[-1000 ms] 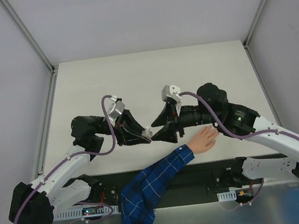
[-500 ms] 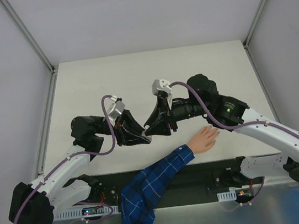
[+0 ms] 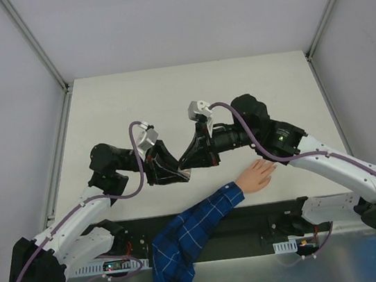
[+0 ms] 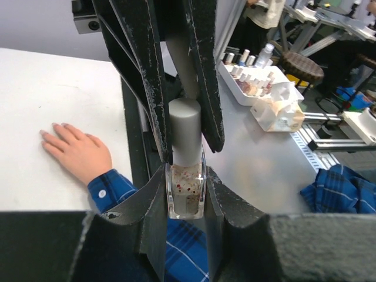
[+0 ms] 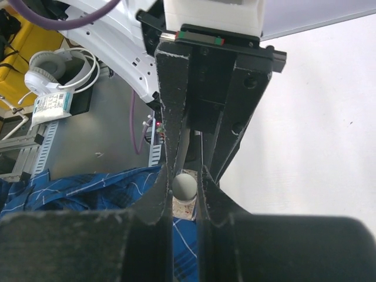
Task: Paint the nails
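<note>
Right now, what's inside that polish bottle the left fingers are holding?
The bottle is clear glass holding pale polish with reddish flecks. Its grey cap is pinched by the right fingers, so the brush inside is hidden.

The right pincer (image 5: 184,183) clamps a grey cap (image 5: 184,187), apparently a bottle's, above blue plaid cloth (image 5: 88,191).

A robotics lab: a white bench (image 3: 250,83) enclosed by plain grey panels on aluminium framing (image 3: 36,46). Beyond it stand metal worktops, a tray of small bottles (image 4: 249,79), slotted cable ducting (image 5: 36,154), white headphones (image 5: 61,67) and another workstation in the background.
</note>
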